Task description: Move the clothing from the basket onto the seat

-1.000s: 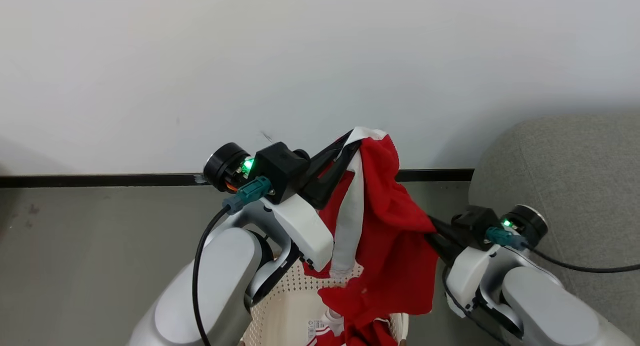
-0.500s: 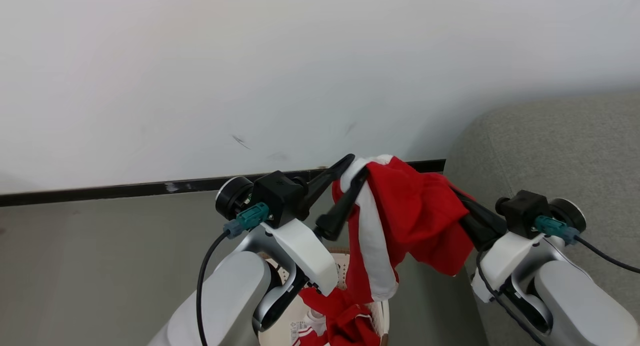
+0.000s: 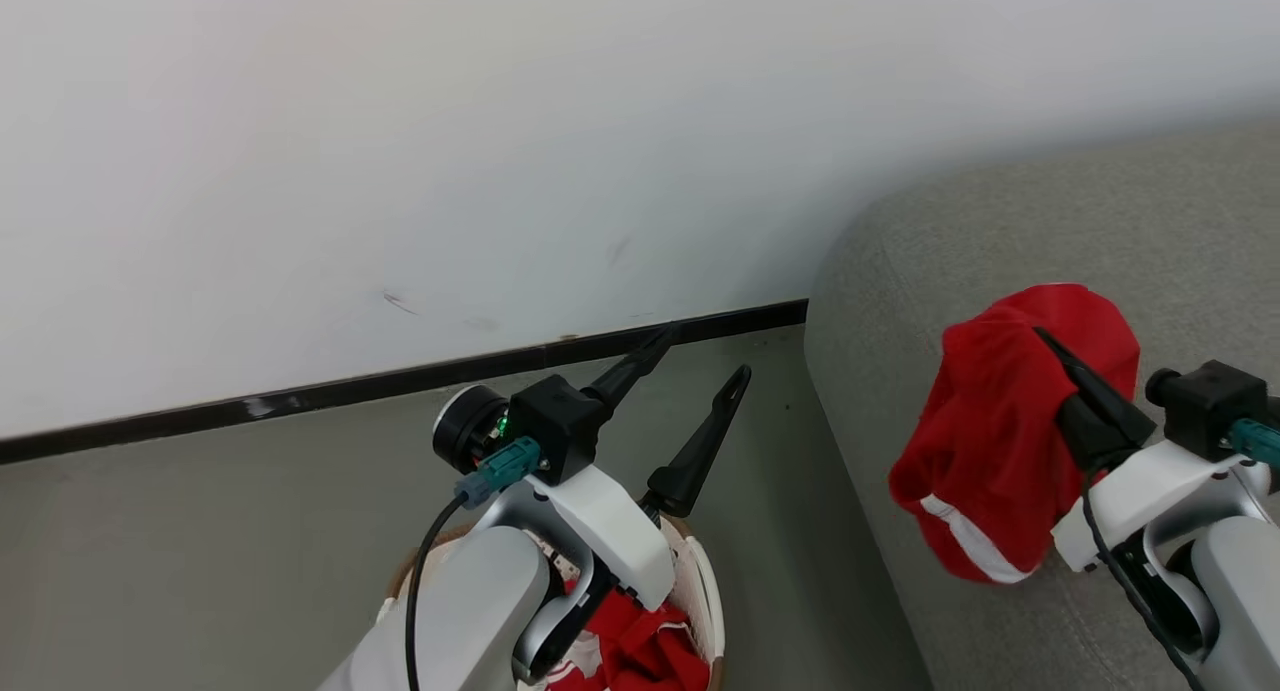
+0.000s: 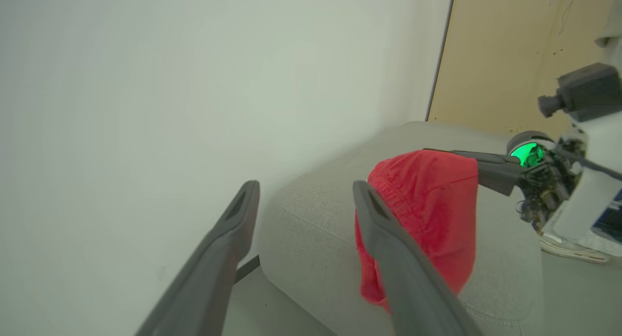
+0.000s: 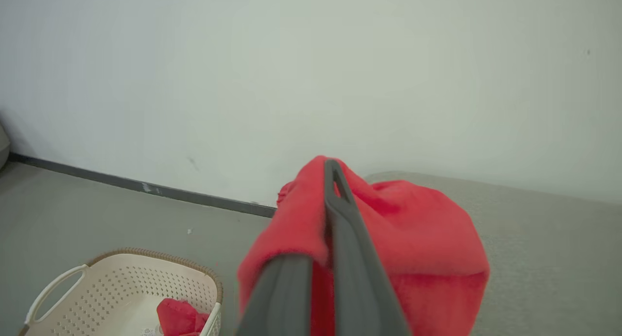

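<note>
A red garment [image 3: 990, 441] hangs over the seat [image 3: 1050, 221].
My right gripper [image 3: 1045, 341] clamps it; left gripper [image 3: 704, 351] gapes empty; more clothing [image 3: 640, 651] lies in the basket [image 5: 121, 287].

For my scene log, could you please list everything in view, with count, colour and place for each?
held garment: one, red with a white stripe, hanging over the sofa
basket clothing: count unclear, red and white, inside the basket
basket: one, cream with brown rim, on the floor beside the sofa
sofa: one, grey, at the right by the wall
wall: one, white, behind everything
baseboard: one, black, at the wall's foot
floor: one, grey, below
panel: one, tan, beyond the sofa
left end effector: one, dark, open and empty near the basket
right end effector: one, dark, shut on the held garment
</note>
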Motion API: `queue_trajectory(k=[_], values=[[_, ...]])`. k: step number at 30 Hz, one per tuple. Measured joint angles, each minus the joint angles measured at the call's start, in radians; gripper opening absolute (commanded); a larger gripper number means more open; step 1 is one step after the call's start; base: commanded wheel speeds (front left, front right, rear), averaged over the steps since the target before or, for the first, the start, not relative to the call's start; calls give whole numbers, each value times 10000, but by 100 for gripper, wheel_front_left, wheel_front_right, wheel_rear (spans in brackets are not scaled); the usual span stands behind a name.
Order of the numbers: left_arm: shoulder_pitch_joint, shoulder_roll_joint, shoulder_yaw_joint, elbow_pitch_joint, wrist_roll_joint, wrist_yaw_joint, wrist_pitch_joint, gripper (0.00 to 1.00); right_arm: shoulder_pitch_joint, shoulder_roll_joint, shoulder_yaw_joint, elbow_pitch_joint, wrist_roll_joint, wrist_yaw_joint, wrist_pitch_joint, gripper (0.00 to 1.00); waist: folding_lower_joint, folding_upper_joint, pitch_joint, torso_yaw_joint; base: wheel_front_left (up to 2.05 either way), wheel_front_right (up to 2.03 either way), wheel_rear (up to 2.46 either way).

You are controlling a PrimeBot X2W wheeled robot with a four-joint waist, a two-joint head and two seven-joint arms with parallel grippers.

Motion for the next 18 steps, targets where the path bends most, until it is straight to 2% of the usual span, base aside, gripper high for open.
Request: queue_trajectory(k=[7, 18], values=[[147, -4, -242, 382, 2, 249, -330, 100, 463, -36, -825, -477, -86, 0, 0, 0, 0, 0, 15, -592, 0, 0, 0], [449, 4, -581, 671, -130, 454, -568, 100, 1053, -182, -1452, -1043, -282, 0, 0, 0, 0, 0, 5, -1480, 0, 0, 0]])
